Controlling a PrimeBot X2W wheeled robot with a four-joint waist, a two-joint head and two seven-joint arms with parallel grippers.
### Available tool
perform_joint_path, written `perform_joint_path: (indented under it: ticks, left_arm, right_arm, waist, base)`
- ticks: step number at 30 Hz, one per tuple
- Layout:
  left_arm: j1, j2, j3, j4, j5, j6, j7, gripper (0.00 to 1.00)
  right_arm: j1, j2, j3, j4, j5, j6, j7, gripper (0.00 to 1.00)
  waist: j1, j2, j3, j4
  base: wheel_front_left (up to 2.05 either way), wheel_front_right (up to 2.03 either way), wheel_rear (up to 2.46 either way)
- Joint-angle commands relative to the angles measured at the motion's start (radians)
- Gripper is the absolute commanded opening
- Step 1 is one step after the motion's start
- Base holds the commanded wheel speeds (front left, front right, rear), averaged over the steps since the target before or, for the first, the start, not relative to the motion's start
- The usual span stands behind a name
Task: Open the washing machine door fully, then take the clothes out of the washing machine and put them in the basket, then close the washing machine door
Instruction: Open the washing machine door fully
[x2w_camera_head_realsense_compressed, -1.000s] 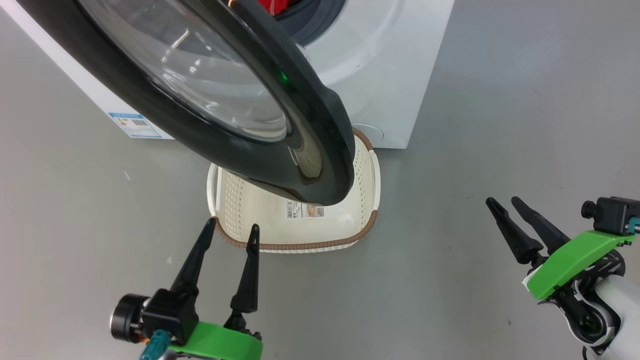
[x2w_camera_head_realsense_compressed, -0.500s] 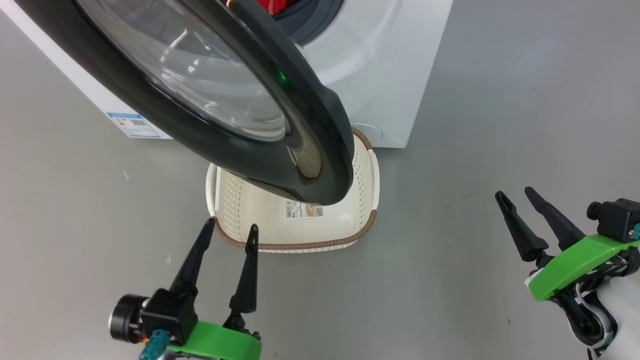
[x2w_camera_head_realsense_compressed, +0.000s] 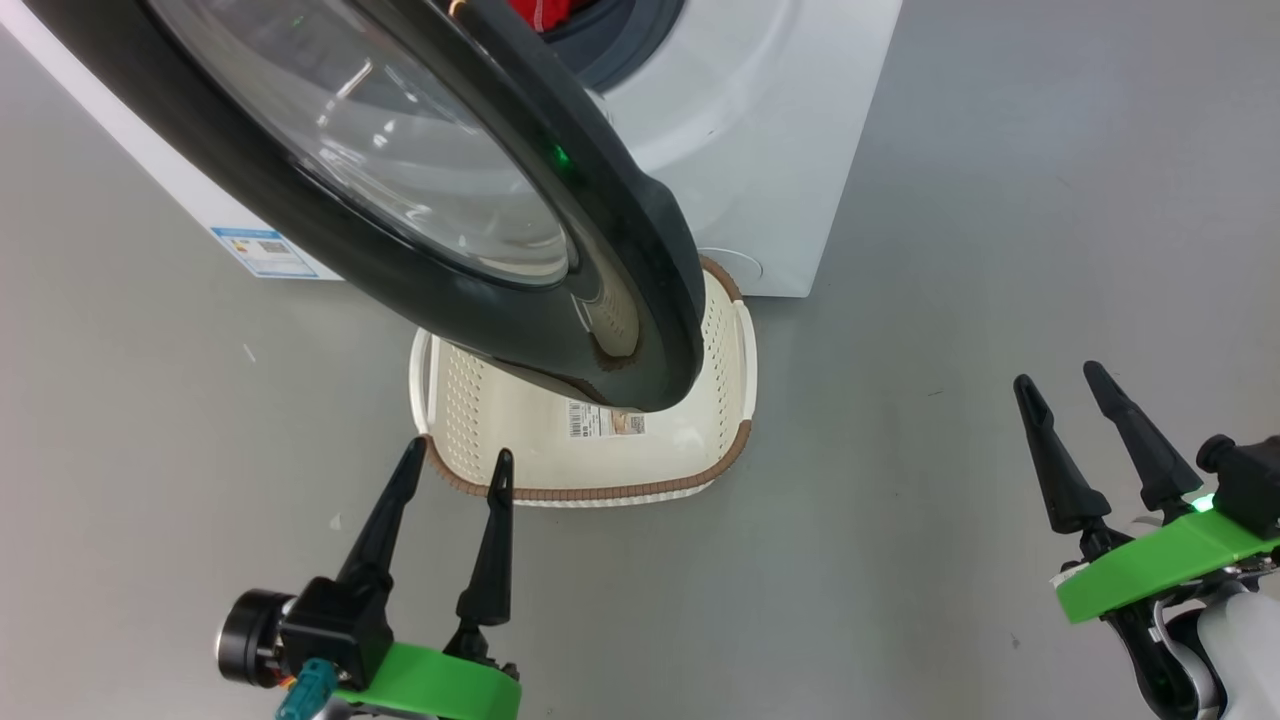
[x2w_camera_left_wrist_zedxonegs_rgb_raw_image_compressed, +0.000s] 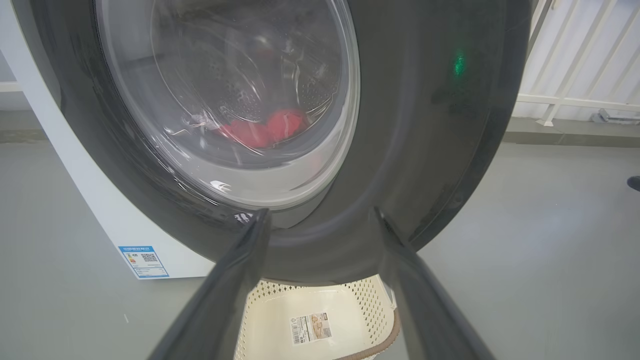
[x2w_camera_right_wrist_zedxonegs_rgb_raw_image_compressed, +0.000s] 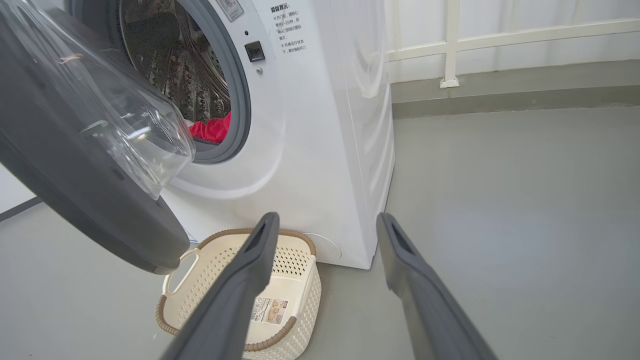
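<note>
While the washing machine door stood swung out above the basket, the red clothes lay inside the drum of the washing machine. The basket sat on the floor just before the machine. The left gripper and the right gripper both had their fingers spread apart, holding nothing.

Smooth grey floor carries the big white box-shaped front-load washing machine. Small cream perforated plastic basket with brown woven-look rim sits upright just in front of it.
</note>
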Motion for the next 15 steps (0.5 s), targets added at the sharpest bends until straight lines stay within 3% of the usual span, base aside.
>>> perform_joint_path:
  ticks: [1,15]
  left_arm:
    - [-0.002,0.010,0.034,-0.023,0.010,0.000,-0.009,1.00]
    - [0.003,0.010,0.037,-0.027,0.007,0.006,-0.009,1.00]
  right_arm:
    - [0.033,0.003,-0.014,-0.045,-0.035,0.006,-0.009,1.00]
    - [0.120,0.067,-0.132,-0.133,-0.188,0.006,-0.009,1.00]
  waist:
    - [0.0000,0.0000,0.000,0.001]
    - [0.0000,0.0000,-0.009,0.002]
  base:
    - [0.00,0.00,0.00]
    - [0.00,0.00,0.00]
